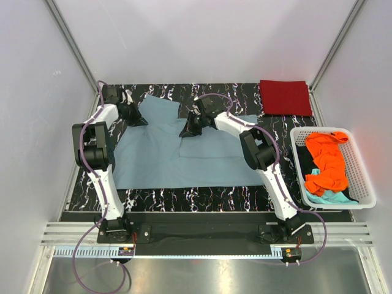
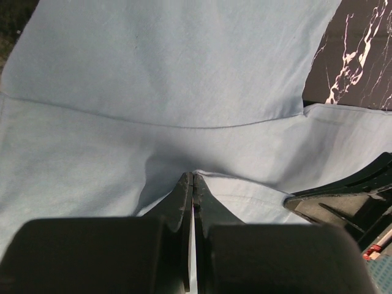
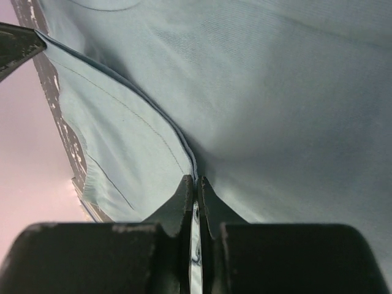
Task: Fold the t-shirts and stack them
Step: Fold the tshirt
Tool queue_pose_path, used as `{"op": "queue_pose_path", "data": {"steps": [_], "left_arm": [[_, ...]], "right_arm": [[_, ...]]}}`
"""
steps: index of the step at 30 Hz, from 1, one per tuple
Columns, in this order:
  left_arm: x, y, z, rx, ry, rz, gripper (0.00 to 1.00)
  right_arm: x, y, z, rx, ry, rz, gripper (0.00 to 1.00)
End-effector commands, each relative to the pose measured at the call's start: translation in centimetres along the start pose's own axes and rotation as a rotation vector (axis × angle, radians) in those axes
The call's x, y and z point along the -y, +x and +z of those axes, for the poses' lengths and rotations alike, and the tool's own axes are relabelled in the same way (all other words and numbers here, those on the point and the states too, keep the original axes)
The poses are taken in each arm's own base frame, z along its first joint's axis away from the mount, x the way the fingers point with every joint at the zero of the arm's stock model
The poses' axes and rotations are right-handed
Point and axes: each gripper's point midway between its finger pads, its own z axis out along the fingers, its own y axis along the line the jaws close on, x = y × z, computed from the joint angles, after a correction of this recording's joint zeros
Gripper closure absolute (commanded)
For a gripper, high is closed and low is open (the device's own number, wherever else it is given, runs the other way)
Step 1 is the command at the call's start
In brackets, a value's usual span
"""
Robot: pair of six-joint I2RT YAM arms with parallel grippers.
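Observation:
A dusty grey-blue t-shirt [image 1: 159,156] lies spread on the black marbled table, partly folded over near its far edge. My left gripper [image 1: 139,117] sits at the shirt's far left part. In the left wrist view its jaws [image 2: 193,174] are pressed together on a raised pinch of the cloth [image 2: 153,73]. My right gripper [image 1: 185,131] is at the shirt's far middle. Its jaws [image 3: 196,179] are shut on a hemmed edge of the same cloth [image 3: 275,92]. A dark red t-shirt [image 1: 285,97] lies folded at the back right.
A white slatted basket [image 1: 361,177] stands at the right edge of the table, holding a crumpled orange t-shirt [image 1: 327,162] and a teal one [image 1: 327,196] beneath it. Bare marbled table [image 1: 184,196] shows in front of the spread shirt.

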Motion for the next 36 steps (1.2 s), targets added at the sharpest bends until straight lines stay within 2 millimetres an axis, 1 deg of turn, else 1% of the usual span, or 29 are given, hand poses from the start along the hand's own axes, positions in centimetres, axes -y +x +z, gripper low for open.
{"op": "queue_pose_path", "data": {"steps": [1, 5, 10, 14, 15, 16, 17, 18, 19, 20, 21, 22, 23, 24, 27, 28, 29, 30, 31, 32, 33, 34, 35, 36], "left_arm": [[1.0, -1.8, 0.2, 0.035, 0.053, 0.02, 1.0], [0.6, -1.6, 0.9, 0.02, 0.053, 0.007, 1.0], [0.4, -1.9, 1.0, 0.032, 0.036, 0.016, 1.0], [0.0, -2.0, 0.9, 0.03, 0.014, 0.015, 0.95], [0.0, -2.4, 0.8, 0.038, 0.001, 0.019, 0.89], [0.0, -2.4, 0.4, 0.038, -0.011, 0.025, 0.84], [0.3, -2.9, -0.4, 0.057, -0.017, 0.038, 0.79], [0.2, -3.3, -0.9, 0.071, -0.046, 0.053, 0.75], [0.4, -4.0, -1.7, 0.098, -0.057, 0.067, 0.73], [0.3, -4.0, -2.3, 0.102, -0.082, 0.065, 0.71], [1.0, -4.6, -3.9, 0.134, -0.093, 0.076, 0.69], [0.6, -4.8, -4.6, 0.154, -0.133, 0.068, 0.64], [0.6, -4.6, -5.2, 0.158, -0.143, 0.058, 0.63], [0.9, -4.2, -6.2, 0.169, -0.145, 0.052, 0.62], [1.2, -2.7, -7.0, 0.158, -0.132, 0.011, 0.6], [1.1, -1.1, -7.3, 0.132, -0.124, -0.012, 0.6], [1.1, -0.2, -7.4, 0.118, -0.12, -0.023, 0.59], [1.0, 1.1, -7.5, 0.096, -0.122, -0.034, 0.58], [0.7, 3.0, -8.2, 0.081, -0.129, -0.043, 0.56], [0.3, 4.4, -8.4, 0.067, -0.144, -0.049, 0.55], [0.1, 5.4, -8.8, 0.064, -0.158, -0.047, 0.55], [-1.3, 8.2, -8.6, 0.016, -0.186, -0.069, 0.54], [-0.9, 8.7, -9.8, 0.041, -0.182, -0.063, 0.54], [-1.2, 9.5, -10.2, 0.045, -0.193, -0.067, 0.54]], "right_arm": [[-1.4, -1.3, -1.1, 0.066, -0.004, -0.066, 0.94], [-0.9, -1.4, -1.0, 0.064, 0.001, -0.058, 0.93], [-0.4, -1.3, -0.7, 0.062, 0.01, -0.054, 0.92], [0.2, -1.8, -1.0, 0.072, 0.024, -0.027, 0.88], [0.3, -2.1, -1.4, 0.079, 0.031, -0.014, 0.87], [0.9, -2.4, -1.8, 0.087, 0.045, 0.002, 0.83], [1.1, -2.8, -2.1, 0.092, 0.053, 0.01, 0.77], [1.3, -3.3, -2.9, 0.098, 0.058, 0.022, 0.72], [1.2, -3.2, -3.1, 0.093, 0.063, 0.019, 0.72], [1.1, -3.8, -3.7, 0.104, 0.065, 0.014, 0.7], [1.0, -4.0, -4.1, 0.107, 0.073, -0.011, 0.65], [0.6, -4.0, -4.8, 0.104, 0.082, -0.021, 0.64], [0.0, -4.4, -5.3, 0.112, 0.077, -0.04, 0.62], [-0.5, -4.4, -6.0, 0.111, 0.078, -0.054, 0.61], [-1.9, -4.4, -7.2, 0.111, 0.062, -0.078, 0.58], [-2.5, -4.2, -8.2, 0.106, 0.062, -0.087, 0.56], [-2.4, -3.9, -8.6, 0.098, 0.076, -0.113, 0.54], [-2.7, -3.4, -10.1, 0.092, 0.098, -0.123, 0.47], [-1.7, -2.9, -10.6, 0.088, 0.146, -0.13, 0.43], [-1.1, -2.6, -11.4, 0.079, 0.181, -0.166, 0.41], [-0.4, -1.5, -12.8, 0.048, 0.235, -0.165, 0.38], [0.8, -0.5, -13.3, 0.021, 0.282, -0.168, 0.35], [1.8, 0.2, -14.0, 0.007, 0.329, -0.176, 0.34], [1.6, 0.9, -15.5, 0.001, 0.337, -0.208, 0.32]]}}
